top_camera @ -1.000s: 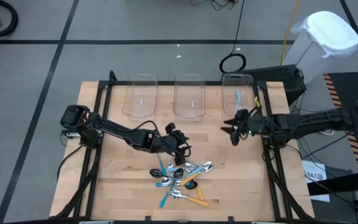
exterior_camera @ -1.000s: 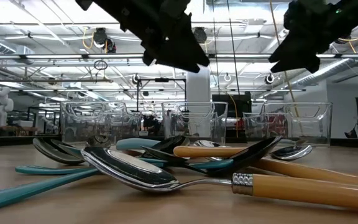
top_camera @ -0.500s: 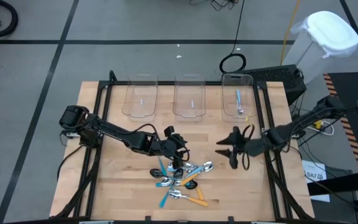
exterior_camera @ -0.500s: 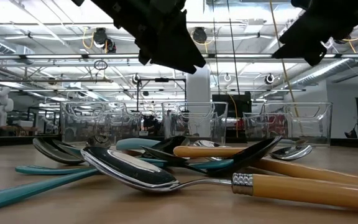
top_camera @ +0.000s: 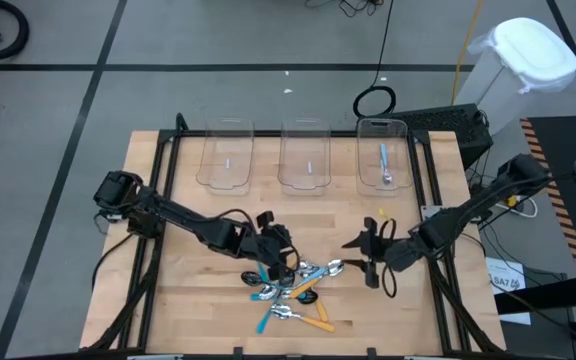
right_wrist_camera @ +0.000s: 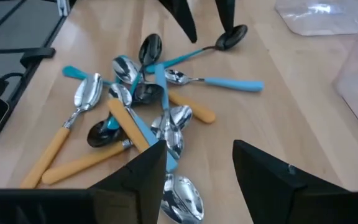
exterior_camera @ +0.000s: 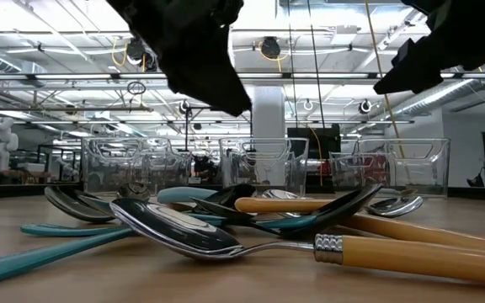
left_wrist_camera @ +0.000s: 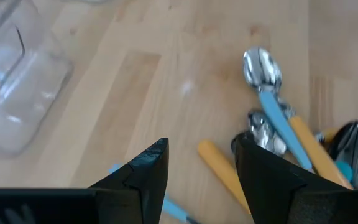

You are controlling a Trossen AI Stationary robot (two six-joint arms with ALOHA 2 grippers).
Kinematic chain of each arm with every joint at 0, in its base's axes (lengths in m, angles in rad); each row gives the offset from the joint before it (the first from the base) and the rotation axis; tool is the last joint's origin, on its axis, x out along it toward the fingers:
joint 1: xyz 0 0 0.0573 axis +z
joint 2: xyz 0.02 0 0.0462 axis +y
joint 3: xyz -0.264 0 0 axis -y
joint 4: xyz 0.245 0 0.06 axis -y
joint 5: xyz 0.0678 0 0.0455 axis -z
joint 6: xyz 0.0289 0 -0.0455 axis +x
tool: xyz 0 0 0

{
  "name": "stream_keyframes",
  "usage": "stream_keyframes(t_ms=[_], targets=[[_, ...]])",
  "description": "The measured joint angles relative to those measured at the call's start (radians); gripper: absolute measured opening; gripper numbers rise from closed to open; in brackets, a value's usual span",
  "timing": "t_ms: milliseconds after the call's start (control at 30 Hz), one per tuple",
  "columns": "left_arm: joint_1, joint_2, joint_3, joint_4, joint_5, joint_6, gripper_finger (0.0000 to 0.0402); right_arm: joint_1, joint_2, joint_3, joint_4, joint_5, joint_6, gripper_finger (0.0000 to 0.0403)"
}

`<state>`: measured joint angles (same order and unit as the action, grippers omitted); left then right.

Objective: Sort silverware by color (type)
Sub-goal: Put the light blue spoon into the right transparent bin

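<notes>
The silverware lies in a loose heap (top_camera: 293,285) near the table's near edge: teal handles with black bowls, orange and light-blue handles with shiny bowls, crossing one another (right_wrist_camera: 142,99). One light-blue spoon (top_camera: 384,163) lies in the right-hand clear bin. My left gripper (top_camera: 280,258) hovers open over the heap's far-left side; between its fingers (left_wrist_camera: 201,158) I see bare wood and an orange handle (left_wrist_camera: 222,171). My right gripper (top_camera: 360,258) is open just right of the heap, facing it (right_wrist_camera: 197,158). The low view shows both grippers above the spoons (exterior_camera: 226,223).
Three clear plastic bins stand in a row along the far edge, left (top_camera: 226,155), middle (top_camera: 304,155) and right (top_camera: 383,150). Black rails (top_camera: 163,200) run down both table sides. Bare wood (top_camera: 328,215) separates the bins from the heap.
My right gripper has swung away from the right bin toward the near edge and leftward, coming down beside the heap, still open. My left gripper has shifted slightly toward the near edge and down over the heap. The spoons have not moved.
</notes>
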<state>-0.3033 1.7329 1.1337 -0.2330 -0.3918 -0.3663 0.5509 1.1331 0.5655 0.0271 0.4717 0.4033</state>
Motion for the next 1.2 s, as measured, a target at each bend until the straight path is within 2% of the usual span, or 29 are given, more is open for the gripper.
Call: stream_keyframes(t_ms=[267, 600, 1200], targets=[[-0.018, 0.000, 0.000, -0.055, -0.001, -0.059, 0.0184, 0.001, 0.073, 0.068, 0.002, 0.000, -0.112, 0.0180], [-0.079, 0.023, 0.001, -0.056, -0.001, -0.061, 0.0184, 0.001, 0.154, 0.130, -0.002, -0.004, -0.214, 0.0180], [-0.107, 0.128, 0.000, -0.146, 0.005, -0.091, 0.0184, -0.001, 0.155, 0.133, 0.002, -0.004, -0.260, 0.0180]])
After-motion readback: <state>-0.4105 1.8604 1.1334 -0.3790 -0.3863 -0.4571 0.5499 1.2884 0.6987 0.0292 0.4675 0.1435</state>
